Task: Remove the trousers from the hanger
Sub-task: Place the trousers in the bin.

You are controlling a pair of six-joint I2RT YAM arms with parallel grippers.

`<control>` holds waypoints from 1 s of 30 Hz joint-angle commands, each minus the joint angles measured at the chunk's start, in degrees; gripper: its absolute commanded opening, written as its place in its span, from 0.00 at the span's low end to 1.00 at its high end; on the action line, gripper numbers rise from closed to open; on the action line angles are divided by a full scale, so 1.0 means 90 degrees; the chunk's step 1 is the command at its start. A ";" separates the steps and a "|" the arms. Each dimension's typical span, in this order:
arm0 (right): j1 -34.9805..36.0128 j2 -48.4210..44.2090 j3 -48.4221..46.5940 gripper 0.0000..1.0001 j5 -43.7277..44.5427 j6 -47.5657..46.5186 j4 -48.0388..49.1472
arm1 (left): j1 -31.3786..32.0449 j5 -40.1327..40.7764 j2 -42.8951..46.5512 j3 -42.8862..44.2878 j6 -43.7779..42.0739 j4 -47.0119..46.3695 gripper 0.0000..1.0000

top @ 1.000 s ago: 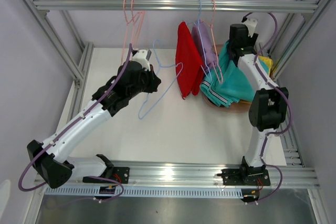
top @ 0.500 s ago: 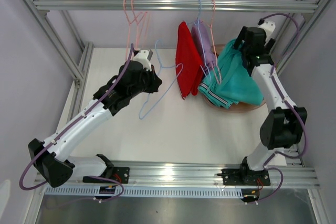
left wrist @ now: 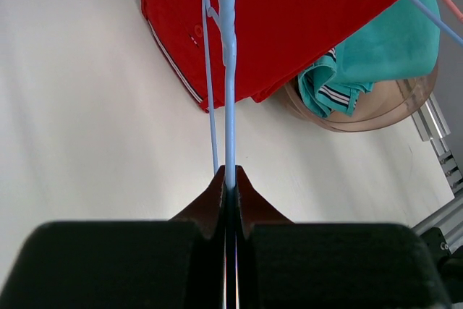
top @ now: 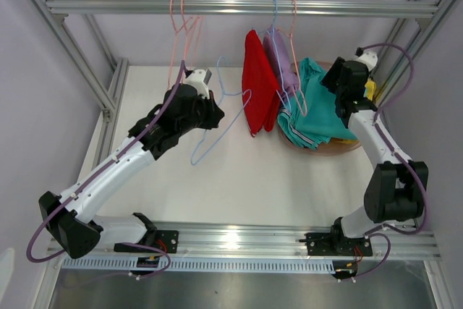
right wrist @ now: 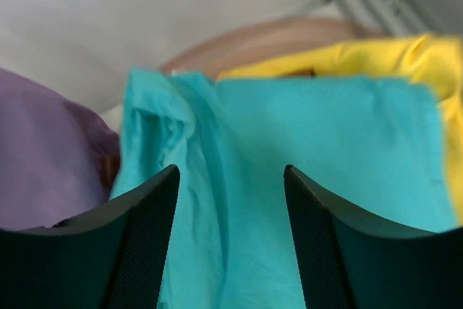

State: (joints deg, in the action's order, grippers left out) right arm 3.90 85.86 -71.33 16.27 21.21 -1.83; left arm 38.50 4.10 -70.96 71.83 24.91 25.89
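Note:
My left gripper [top: 207, 108] is shut on the wire of a bare light blue hanger [top: 226, 110], also seen in the left wrist view [left wrist: 228, 70], left of the red trousers [top: 257, 92]. The red trousers [left wrist: 289, 27] and lavender trousers [top: 282, 59] hang from hangers on the rail [top: 239, 7]. Teal trousers [top: 318, 110] lie draped over the pinkish tub [top: 325, 148], with yellow trousers [top: 370, 90] behind them. My right gripper [right wrist: 231, 179] is open and empty just above the teal trousers [right wrist: 289, 142], with yellow trousers [right wrist: 383, 59] to the right. The brown trousers are hidden.
Two bare pink hangers [top: 184, 27] hang on the rail at the left. Frame posts stand at both sides of the table [top: 217, 179]. The tub's rim [right wrist: 253, 37] shows beyond the teal cloth, and lavender cloth [right wrist: 43, 142] is at the left.
My right gripper has moved a little at about the same height over the tub. The teal trousers have sunk from a raised bunch into the tub. The left arm and its hanger have not moved.

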 commanded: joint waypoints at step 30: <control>0.0884 0.0536 -0.0201 0.73 -0.0822 0.0709 -0.2171 | 0.0185 0.0101 -0.0026 0.0368 -0.0297 -0.0064 0.00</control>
State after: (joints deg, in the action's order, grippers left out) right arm 9.72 87.83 -77.17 9.56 26.55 -19.29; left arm 39.44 3.79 -71.11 72.25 23.79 26.28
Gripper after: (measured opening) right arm 0.731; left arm 0.014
